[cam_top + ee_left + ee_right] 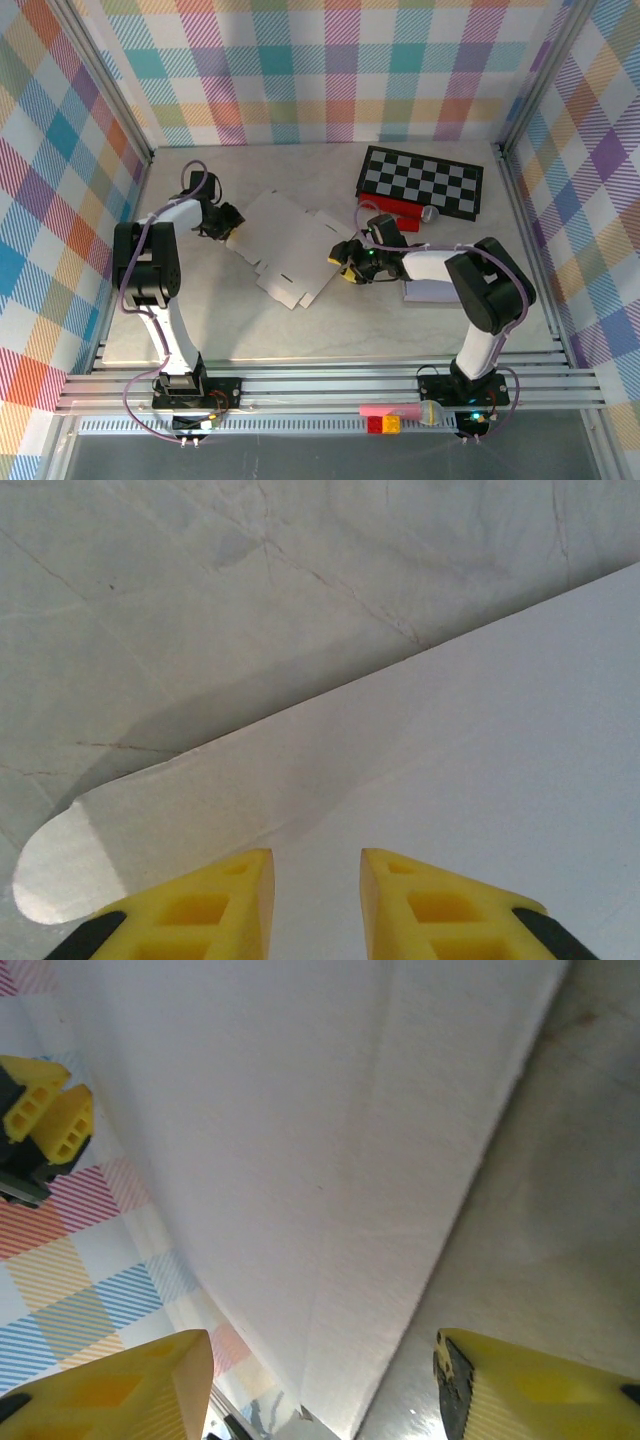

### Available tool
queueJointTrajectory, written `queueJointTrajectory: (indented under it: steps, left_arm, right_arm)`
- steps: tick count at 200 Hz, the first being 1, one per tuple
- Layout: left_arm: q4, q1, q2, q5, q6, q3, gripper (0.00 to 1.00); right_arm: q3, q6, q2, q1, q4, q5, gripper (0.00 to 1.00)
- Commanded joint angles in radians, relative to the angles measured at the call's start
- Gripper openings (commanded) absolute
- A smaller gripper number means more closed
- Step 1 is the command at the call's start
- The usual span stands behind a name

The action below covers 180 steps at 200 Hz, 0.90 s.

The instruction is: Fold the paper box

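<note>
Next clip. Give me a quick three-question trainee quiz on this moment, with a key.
1. True or false: the paper box already stands folded into shape.
2. What lies at the far right of the table? A) a checkerboard B) a bowl C) a towel
3. Fill in: the fingers standing wider apart are the ____ arm's.
Key: 1 false, it is an unfolded blank, with the left fingers at one edge and the right fingers at the other. 2 A. 3 right.
</note>
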Motion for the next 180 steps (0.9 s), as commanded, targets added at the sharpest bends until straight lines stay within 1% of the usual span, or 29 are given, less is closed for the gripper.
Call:
queueJointTrajectory:
  steps: [1, 37, 79, 102, 132, 144, 149, 180]
  left_arm:
    - [-0.029, 0.005, 0.018, 0.024, 0.033, -0.003, 0.28]
    - [-0.025, 0.004, 0.012, 0.029, 0.035, -0.02, 0.27]
    - [-0.04, 0.005, 0.016, 0.03, 0.046, -0.012, 0.27]
    - [-0.044, 0.003, 0.015, 0.034, 0.043, -0.016, 0.26]
    - [-0.049, 0.004, 0.0, 0.042, 0.042, -0.035, 0.26]
    - [-0.054, 0.004, -0.006, 0.042, 0.045, -0.041, 0.26]
    - [-0.054, 0.004, -0.008, 0.042, 0.047, -0.044, 0.26]
    - [-0.056, 0.004, -0.012, 0.047, 0.048, -0.052, 0.26]
  right_arm:
    - [-0.017, 0.028, 0.037, 0.008, 0.102, -0.026, 0.59]
    - [-0.043, 0.048, 0.056, 0.01, 0.158, -0.024, 0.58]
    - [-0.069, 0.045, 0.007, 0.01, 0.138, 0.001, 0.58]
    - [-0.089, 0.076, 0.032, 0.01, 0.232, -0.004, 0.58]
    - [-0.111, 0.107, 0.027, 0.01, 0.363, -0.006, 0.55]
    - [-0.122, 0.118, 0.012, 0.011, 0.382, -0.005, 0.53]
    - [-0.126, 0.123, 0.005, 0.011, 0.42, -0.004, 0.52]
    - [-0.139, 0.131, -0.054, 0.011, 0.434, 0.007, 0.44]
